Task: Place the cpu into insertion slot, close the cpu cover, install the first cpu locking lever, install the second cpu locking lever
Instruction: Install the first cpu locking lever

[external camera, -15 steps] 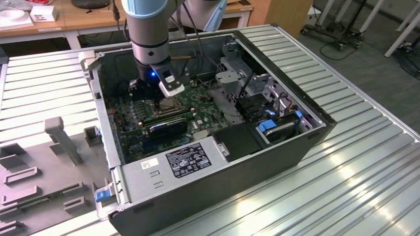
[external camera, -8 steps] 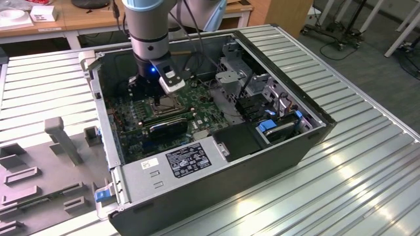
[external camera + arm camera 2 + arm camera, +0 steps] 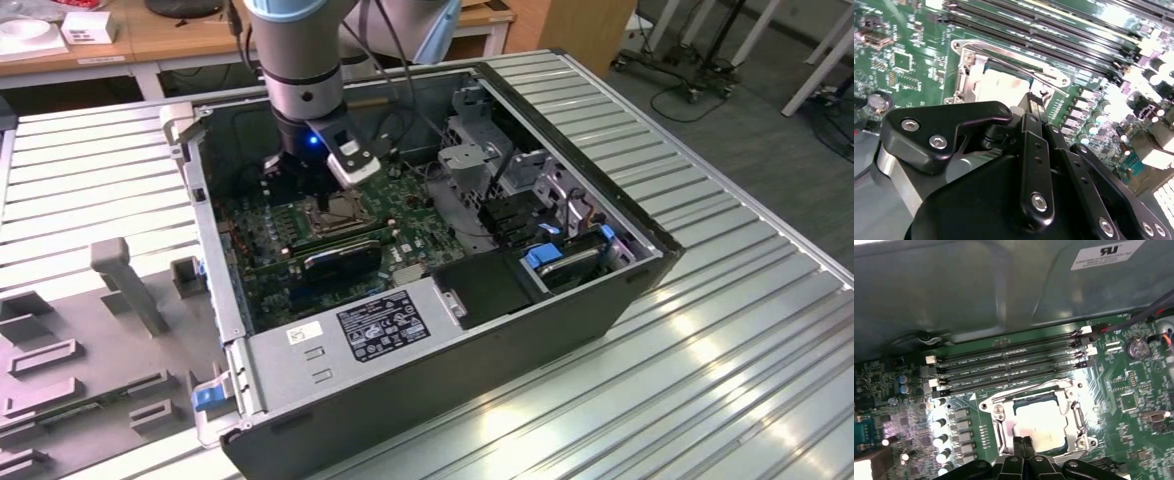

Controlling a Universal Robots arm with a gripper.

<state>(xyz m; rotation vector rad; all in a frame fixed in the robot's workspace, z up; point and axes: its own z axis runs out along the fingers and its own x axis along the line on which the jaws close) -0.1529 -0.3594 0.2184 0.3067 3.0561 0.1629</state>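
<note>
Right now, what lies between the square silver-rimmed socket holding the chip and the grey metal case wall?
In the first wrist view, four long black memory slots lie between the socket and the case wall.

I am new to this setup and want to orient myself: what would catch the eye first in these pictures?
First, the open computer case on the ribbed metal table, with the robot arm reaching down into it. In the first wrist view, the bright silvery cpu sits in its socket, framed by the metal cover, with the black end effector at its edge.

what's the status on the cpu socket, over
Gripper shut, fingertips together at the socket edge. Cpu seated in the insertion slot, cpu cover down around it. Nothing in the way.
</note>
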